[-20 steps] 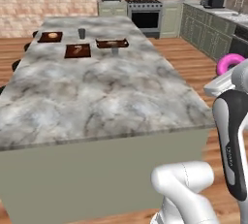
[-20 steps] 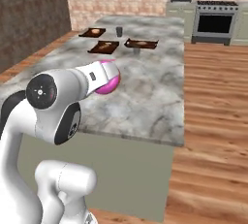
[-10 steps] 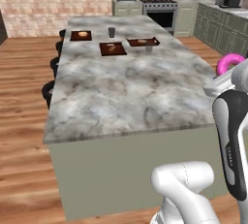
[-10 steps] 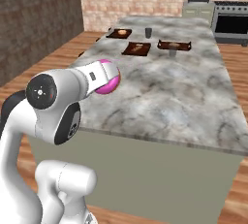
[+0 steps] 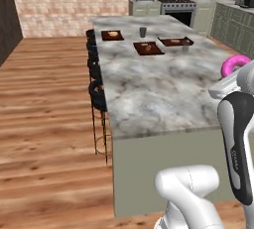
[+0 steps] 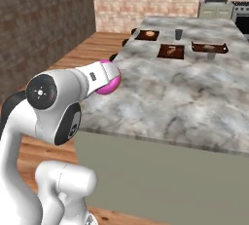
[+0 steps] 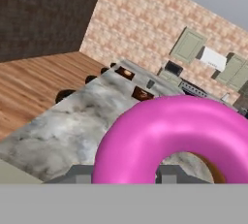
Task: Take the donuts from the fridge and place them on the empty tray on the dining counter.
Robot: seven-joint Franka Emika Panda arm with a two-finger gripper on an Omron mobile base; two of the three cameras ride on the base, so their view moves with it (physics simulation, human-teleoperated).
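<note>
Right now the fingers (image 7: 121, 175) are closed on the pink donut (image 7: 177, 138), with its tan underside showing through the hole. Out ahead, far across the worktop (image 6: 185, 92), sit three trays; the empty tray (image 5: 174, 42) looks like the right-hand one, its long side lying crosswise.

The arm (image 6: 53, 117) is glossy white, built of rounded tubular links that bulge at each joint. Dark grey panels fill the joint sides; one round black cap (image 6: 44, 92) carries small red marks. The forearm's dark inset (image 5: 238, 158) bears faint lettering.
</note>
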